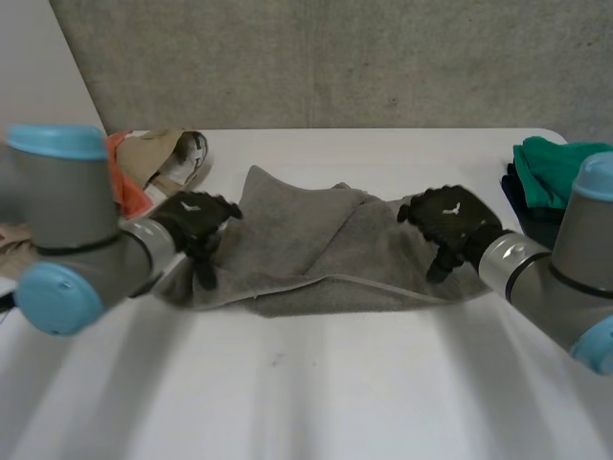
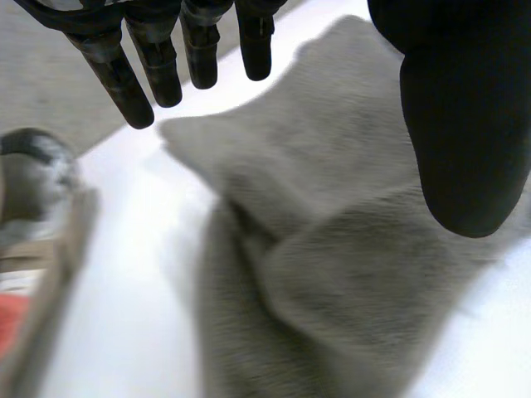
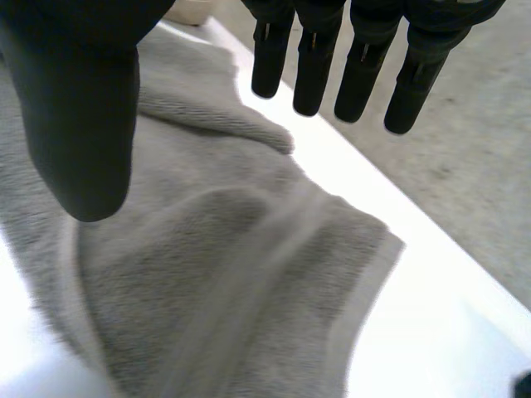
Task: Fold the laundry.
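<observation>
A grey towel (image 1: 316, 254) lies crumpled and partly folded across the middle of the white table (image 1: 306, 393). My left hand (image 1: 196, 222) hovers over the towel's left end, fingers (image 2: 137, 70) straight and apart from the thumb, nothing between them; the towel (image 2: 332, 249) lies below its palm. My right hand (image 1: 448, 222) hovers over the towel's right end, its fingers (image 3: 357, 66) also straight and spread from the thumb, with the towel (image 3: 216, 274) and its hemmed edge beneath it.
A heap of beige, orange and striped clothes (image 1: 158, 163) sits at the back left of the table. Green and dark folded garments (image 1: 551, 177) lie at the right edge. A grey wall stands behind the table.
</observation>
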Controlling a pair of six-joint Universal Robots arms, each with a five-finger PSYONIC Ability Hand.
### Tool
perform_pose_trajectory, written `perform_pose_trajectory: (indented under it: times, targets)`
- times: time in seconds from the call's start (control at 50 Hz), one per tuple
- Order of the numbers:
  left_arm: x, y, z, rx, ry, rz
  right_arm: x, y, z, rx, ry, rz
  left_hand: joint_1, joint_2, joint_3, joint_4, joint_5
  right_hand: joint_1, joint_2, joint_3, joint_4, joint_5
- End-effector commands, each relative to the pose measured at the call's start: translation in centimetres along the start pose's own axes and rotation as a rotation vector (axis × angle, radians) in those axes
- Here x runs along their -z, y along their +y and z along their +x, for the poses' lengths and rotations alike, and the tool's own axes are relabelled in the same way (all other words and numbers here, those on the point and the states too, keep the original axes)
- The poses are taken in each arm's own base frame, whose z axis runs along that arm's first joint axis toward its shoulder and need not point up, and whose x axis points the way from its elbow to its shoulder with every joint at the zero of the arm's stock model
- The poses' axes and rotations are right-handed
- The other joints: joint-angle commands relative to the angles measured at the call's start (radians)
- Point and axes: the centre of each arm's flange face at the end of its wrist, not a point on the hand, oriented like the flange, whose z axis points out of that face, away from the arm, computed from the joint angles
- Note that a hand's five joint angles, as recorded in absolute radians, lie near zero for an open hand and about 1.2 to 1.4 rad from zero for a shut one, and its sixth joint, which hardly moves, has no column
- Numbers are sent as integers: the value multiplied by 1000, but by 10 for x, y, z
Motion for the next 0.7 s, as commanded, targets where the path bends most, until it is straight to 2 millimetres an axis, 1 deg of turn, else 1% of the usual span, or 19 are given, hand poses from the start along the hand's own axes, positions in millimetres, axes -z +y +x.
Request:
perform_pose_trajectory:
  times: [0.02, 0.04, 0.06, 0.1, 0.14, 0.2, 0.22, 0.28, 0.3, 0.4, 0.44, 0.6, 0.7]
  targets:
    - [14, 7, -51, 79, -62, -8, 2, -9, 24, 1, 76, -44, -25, -29, -34, -22, -45, -70, -65, -76, -65, -50]
    - [15, 12, -54, 89, -58, -17, 3, -7, 25, 10, 75, -66, -25, -29, -34, -22, -45, -67, -63, -74, -62, -47]
    - [16, 21, -59, 103, -43, -32, 5, -2, 26, 30, 58, -116, -25, -29, -34, -22, -45, -53, -48, -59, -48, -32]
    - [15, 30, -61, 113, -23, -46, 8, 5, 28, 41, 45, -168, -25, -29, -33, -21, -45, -12, -7, -18, -7, 9]
    - [14, 43, -63, 110, 9, -65, 12, 16, 29, 47, 17, -232, 78, 73, 69, 81, 58, 59, 63, 52, 64, 79]
    - [13, 53, -65, 96, 28, -83, 12, 25, 32, 32, 20, -248, 172, 168, 164, 176, 152, 68, 73, 62, 73, 88]
    - [13, 58, -68, 83, 36, -90, 12, 30, 32, 20, 21, -251, 231, 226, 222, 234, 210, 74, 78, 67, 79, 94]
    - [12, 63, -70, 64, 46, -96, 10, 42, 32, 15, 16, -249, 287, 282, 278, 290, 267, 94, 99, 88, 99, 115]
    - [12, 65, -70, 59, 56, -96, 8, 48, 35, 12, 16, -239, 310, 306, 302, 314, 290, 103, 108, 97, 108, 124]
    - [11, 69, -66, 47, 92, -87, 2, 62, 38, 43, 1, -187, 302, 297, 293, 305, 282, 156, 161, 150, 161, 176]
    - [8, 70, -65, 44, 101, -82, -1, 67, 40, 66, -5, -162, 267, 262, 258, 270, 247, 159, 164, 153, 164, 179]
    - [6, 68, -64, 32, 95, -68, -12, 77, 45, 79, -2, -124, 193, 189, 185, 197, 173, 235, 240, 229, 240, 256]
    - [6, 66, -66, 31, 89, -60, -19, 82, 45, 77, -2, -117, 187, 183, 179, 191, 167, 262, 266, 255, 266, 282]
